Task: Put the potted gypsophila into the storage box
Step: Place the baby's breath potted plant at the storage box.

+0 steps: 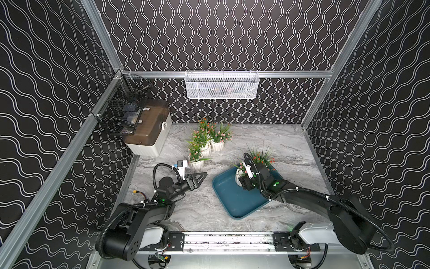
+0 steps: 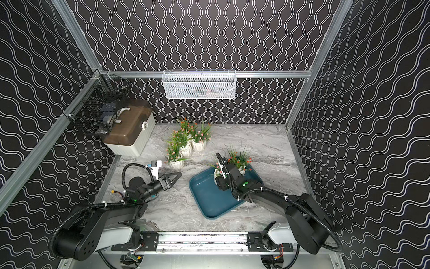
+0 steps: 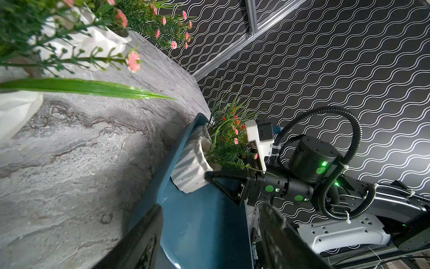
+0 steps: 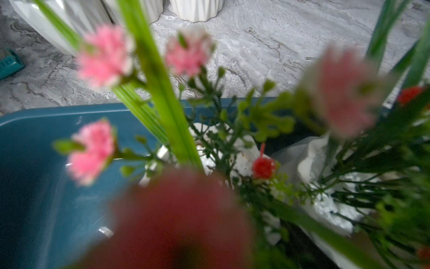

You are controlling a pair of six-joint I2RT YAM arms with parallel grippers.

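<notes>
The dark-teal storage box (image 1: 232, 200) lies right of centre on the marble table. My right gripper (image 1: 240, 180) reaches into it and is shut on the sides of a white ribbed pot of gypsophila (image 3: 190, 167) with pink flowers, low over the box floor. One of its fingers (image 3: 221, 184) lies against the pot. A second pot with red flowers (image 1: 260, 159) stands in the box's far corner. Several more pots (image 1: 196, 165) cluster on the table behind. My left gripper (image 1: 203, 175) hovers left of the box, open and empty. In the right wrist view, blurred flowers hide the jaws.
A white box with a brown lid (image 1: 149, 130) stands at the back left, under a black wire basket (image 1: 121, 111) on the side rail. A white mesh basket (image 1: 221, 85) hangs on the back wall. A yellow-plugged cable (image 1: 137, 192) lies near the left arm's base.
</notes>
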